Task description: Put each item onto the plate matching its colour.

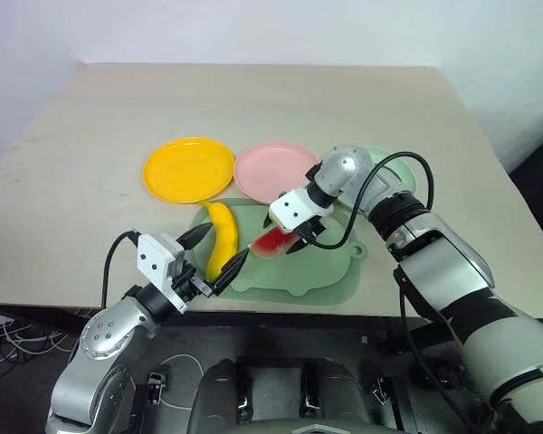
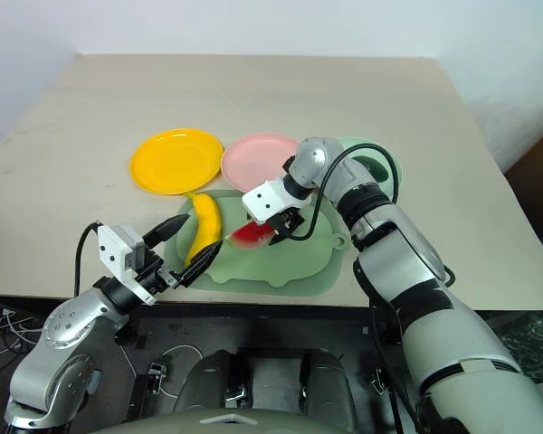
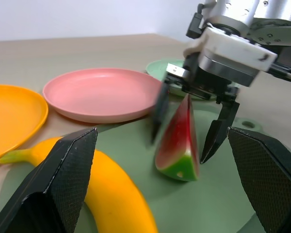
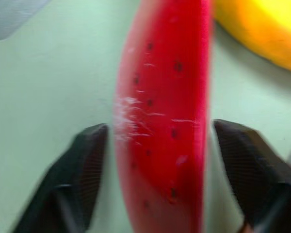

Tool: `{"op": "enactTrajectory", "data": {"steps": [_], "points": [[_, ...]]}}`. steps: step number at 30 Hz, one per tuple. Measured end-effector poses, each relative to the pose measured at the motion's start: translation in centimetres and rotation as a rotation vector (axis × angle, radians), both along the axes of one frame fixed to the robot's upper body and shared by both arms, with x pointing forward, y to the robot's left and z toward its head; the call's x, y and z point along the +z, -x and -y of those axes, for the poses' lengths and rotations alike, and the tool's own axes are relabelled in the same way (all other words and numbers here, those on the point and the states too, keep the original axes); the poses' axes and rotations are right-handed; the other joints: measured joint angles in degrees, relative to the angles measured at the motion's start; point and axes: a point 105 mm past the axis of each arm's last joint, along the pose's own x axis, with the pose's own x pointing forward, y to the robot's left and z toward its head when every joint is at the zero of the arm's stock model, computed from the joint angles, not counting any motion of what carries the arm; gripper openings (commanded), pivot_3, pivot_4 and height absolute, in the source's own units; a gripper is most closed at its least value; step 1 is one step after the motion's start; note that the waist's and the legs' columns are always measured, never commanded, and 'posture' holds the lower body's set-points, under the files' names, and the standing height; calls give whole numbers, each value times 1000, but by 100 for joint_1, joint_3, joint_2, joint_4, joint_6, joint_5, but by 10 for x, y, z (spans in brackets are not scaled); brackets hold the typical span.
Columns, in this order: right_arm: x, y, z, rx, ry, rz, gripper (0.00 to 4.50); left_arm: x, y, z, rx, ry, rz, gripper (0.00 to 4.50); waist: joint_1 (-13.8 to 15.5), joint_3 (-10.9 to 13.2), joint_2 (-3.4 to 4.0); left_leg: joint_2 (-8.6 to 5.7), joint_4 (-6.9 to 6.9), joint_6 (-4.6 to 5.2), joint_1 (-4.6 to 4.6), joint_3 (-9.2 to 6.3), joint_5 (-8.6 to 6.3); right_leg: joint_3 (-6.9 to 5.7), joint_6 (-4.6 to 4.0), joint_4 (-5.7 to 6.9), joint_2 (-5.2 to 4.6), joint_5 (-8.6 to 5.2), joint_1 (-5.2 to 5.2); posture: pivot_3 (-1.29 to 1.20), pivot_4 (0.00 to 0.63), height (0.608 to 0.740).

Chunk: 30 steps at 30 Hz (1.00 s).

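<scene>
On the beige counter (image 1: 90, 181) a pale green mat (image 1: 330, 276) lies near the front edge, and behind it three plates stand in a row: a yellow-orange plate (image 1: 188, 169) on the left, a pink plate (image 1: 273, 170) in the middle and a mint green plate (image 1: 400, 172) on the right, the last partly hidden by the right arm. The watermelon wedge (image 1: 270, 242) stands on its green rind on the mat, red side up. The right end effector (image 1: 300, 237) reaches down over it from the right side, pointing steeply downward, with one black finger on each side of the wedge; in the right wrist view the fingers (image 4: 82, 174) flank the red flesh closely, with a thin gap visible on either side, so they are narrowed around the fruit but I cannot tell that they are actually pressing on it. The banana (image 1: 221, 237) lies just left of the wedge, its stem end off the mat's back-left corner near the yellow-orange plate, its body curving forward onto the mat. The left end effector (image 1: 215, 258) hovers low at the front left of the mat, fingers spread wide with nothing between them, its tips standing just on either side of the near end of the banana.
</scene>
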Motion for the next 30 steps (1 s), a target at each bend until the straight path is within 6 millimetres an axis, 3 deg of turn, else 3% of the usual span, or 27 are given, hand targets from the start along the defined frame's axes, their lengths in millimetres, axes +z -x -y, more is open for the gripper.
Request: {"op": "enactTrajectory", "data": {"steps": [1,9,15,20,23,30], "points": [[1,0,0,4,4,1,2244,2,0,1,2,0,4,4500,-3,0,0,0,0,0,0,0,0,0,0,0,0,0,0,0,150,695],[6,7,-4,-41,-73,-103,2214,9,-1,4,3,-3,7,4500,3,1,1,0,0,0,-2,0,0,0,0,1,0,0,-1,0,150,695],[71,5,-17,-137,-409,-156,2214,11,-2,4,-2,0,9,4500,7,3,3,-1,0,0,-5,-2,0,-1,-1,1,0,1,-5,0,150,695],[93,-14,-18,-285,-557,-94,2214,10,-1,-3,15,-14,7,4500,-5,3,3,-2,0,-1,-5,-1,0,-1,-2,3,0,1,-6,0,150,695],[91,-42,-20,-487,-590,-27,2214,10,0,-4,8,-18,9,4500,-22,3,3,-6,-1,-3,-6,2,2,1,-2,5,3,1,-10,0,150,695],[59,-75,-17,-803,-534,32,2214,8,3,-6,5,-20,12,4500,-3,3,3,-6,0,-3,-11,6,2,2,-2,6,2,1,-13,0,150,695]]}}
